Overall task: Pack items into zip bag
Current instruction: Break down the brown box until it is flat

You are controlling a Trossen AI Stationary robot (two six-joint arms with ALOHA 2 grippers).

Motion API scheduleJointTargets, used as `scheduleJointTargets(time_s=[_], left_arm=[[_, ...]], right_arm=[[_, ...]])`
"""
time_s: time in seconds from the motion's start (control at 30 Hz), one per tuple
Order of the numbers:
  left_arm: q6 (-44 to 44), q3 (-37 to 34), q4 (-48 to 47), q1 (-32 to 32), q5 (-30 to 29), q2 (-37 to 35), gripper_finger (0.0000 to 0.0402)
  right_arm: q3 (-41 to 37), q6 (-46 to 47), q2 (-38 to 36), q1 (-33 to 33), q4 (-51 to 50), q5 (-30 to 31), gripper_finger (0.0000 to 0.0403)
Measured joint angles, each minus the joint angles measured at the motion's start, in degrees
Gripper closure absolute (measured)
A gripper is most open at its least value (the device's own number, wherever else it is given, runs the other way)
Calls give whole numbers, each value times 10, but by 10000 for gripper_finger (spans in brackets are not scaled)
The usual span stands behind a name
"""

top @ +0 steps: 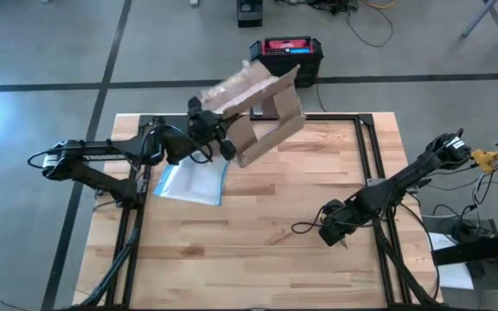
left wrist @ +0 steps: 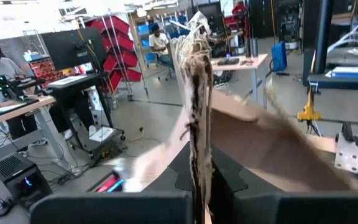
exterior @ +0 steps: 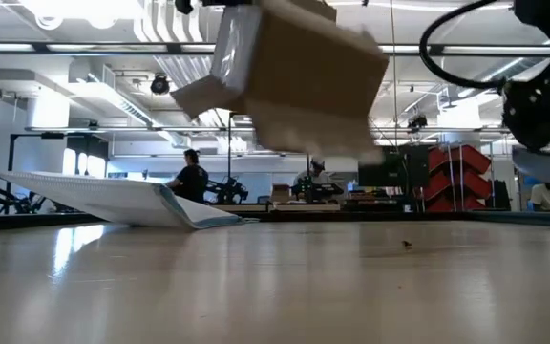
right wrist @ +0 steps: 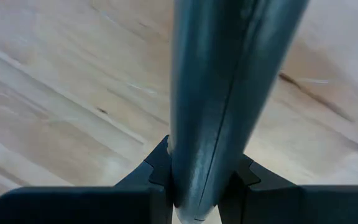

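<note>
Step in hand, as judged: emptying the container, so the items are not yet in reach for packing.

Left gripper (top: 225,145), near the table's far edge, fingers clamped on a flap of the brown cardboard box (top: 262,108); the box is lifted clear of the wooden table (top: 266,233) and tilted. One box.

Flat clear plastic zip bag with a blue strip (top: 190,182): lying on the table near its left edge, under the left arm. One bag. Cannot tell if its mouth is open.

Small whitish items: none made out; count not possible.

Right gripper (top: 339,241), near the right edge, closed on a slim grey stick-like tool (right wrist: 219,93), pointing down at the wood. One tool.

Next move likely needs more tipping, aimed beside the bag.
</note>
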Motion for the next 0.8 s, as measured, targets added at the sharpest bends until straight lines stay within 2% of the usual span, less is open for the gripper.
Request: scheduleJointTargets(time_s=[0.27, 0.3, 0.33, 0.37, 0.4, 0.43, 0.5, 0.63, 0.8], left_arm=[[0, 0, 2, 0, 2, 1, 401], [-10, 3, -34, -1, 5, 7, 401], [-11, 2, -67, -1, 8, 8, 401], [-7, -2, -92, -1, 9, 9, 401], [-6, -2, -88, -1, 14, 12, 401], [1, -3, -89, -1, 18, 16, 401], [2, -5, -85, -2, 18, 11, 401], [-4, -2, -77, -2, 18, 3, 401], [-9, -3, -78, -3, 23, 0, 401]], right_arm=[[-3, 7, 0, 0, 4, -6, 347], [-23, 61, -1, 9, 26, -24, 338], [-80, 144, -4, 13, 109, -80, 281], [-77, 163, -3, 16, 35, -106, 219], [-80, 160, -2, 17, 25, -118, 174], [-78, 159, -3, 14, 36, -113, 141], [-73, 167, -2, 14, 28, -107, 99], [-59, 158, -5, 14, 16, -93, 65], [-38, 135, -8, 12, -3, -81, 81]])
